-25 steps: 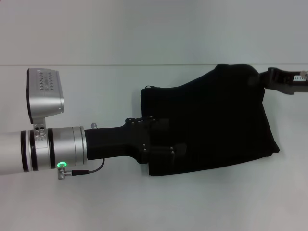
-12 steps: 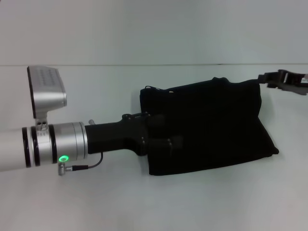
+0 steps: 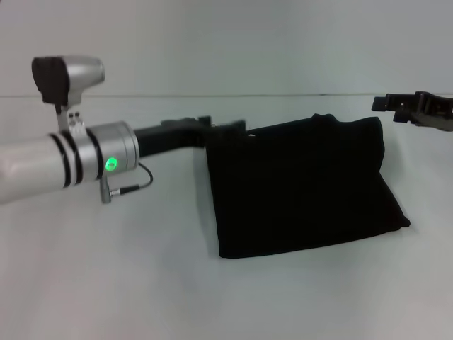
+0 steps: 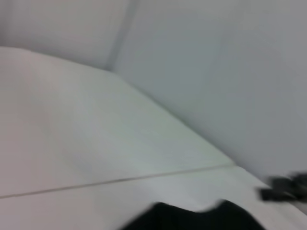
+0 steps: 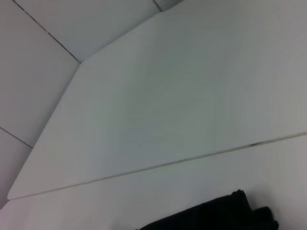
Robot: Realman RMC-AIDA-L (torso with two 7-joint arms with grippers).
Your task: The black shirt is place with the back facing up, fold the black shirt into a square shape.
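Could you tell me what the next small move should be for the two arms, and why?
Probably bring both open grippers to the shirt's far corners to grip them. The black shirt lies flat as a roughly square folded bundle, the left gripper sits at its far left corner, and the right gripper hangs off its far right corner, not touching it.

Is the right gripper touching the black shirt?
Apart. In the head view, bare white table separates the right gripper from the black shirt's nearest corner.
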